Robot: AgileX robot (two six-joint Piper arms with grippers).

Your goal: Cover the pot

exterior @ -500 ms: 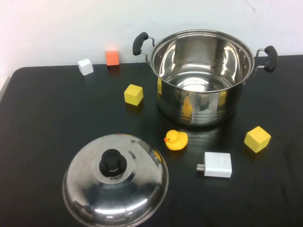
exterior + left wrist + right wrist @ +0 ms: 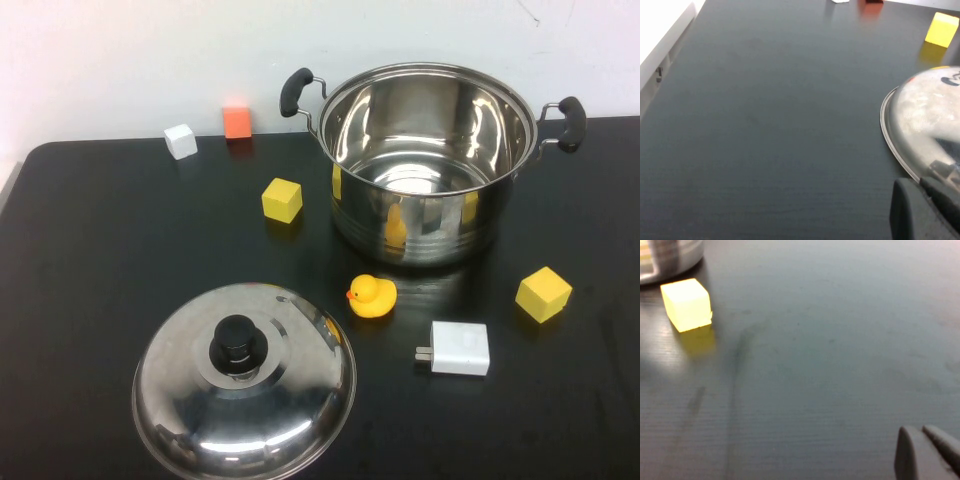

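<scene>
- The worktop [image 2: 100, 260] is black and matte, and carries everything else.
- The pot [image 2: 425, 165] stands upright and open at the far right-centre of it, its two black handles pointing out to either side; nothing covers it yet.
- The lid [image 2: 245, 380] lies dome-up near the front left, well apart from the pot, its black knob [image 2: 237, 345] facing upward.
- The charger [image 2: 458, 348], the duck [image 2: 372, 296] and two yellow, one white and one orange block are scattered around; the duck sits between lid and pot.
- The left pincer [image 2: 925, 210] appears only at the edge of its wrist view, just beside the lid's rim; it seems to hold nothing, but how far open it is I cannot tell.
- The right pincer [image 2: 927, 452] is well above bare worktop, near a yellow block [image 2: 687, 304]; its opening I cannot tell either.
- Risks, as I judge them: the smooth knob may slip from a shallow grip; a low carry could knock the duck; and an off-centre lowering could leave the lid tilted on the rim.
</scene>
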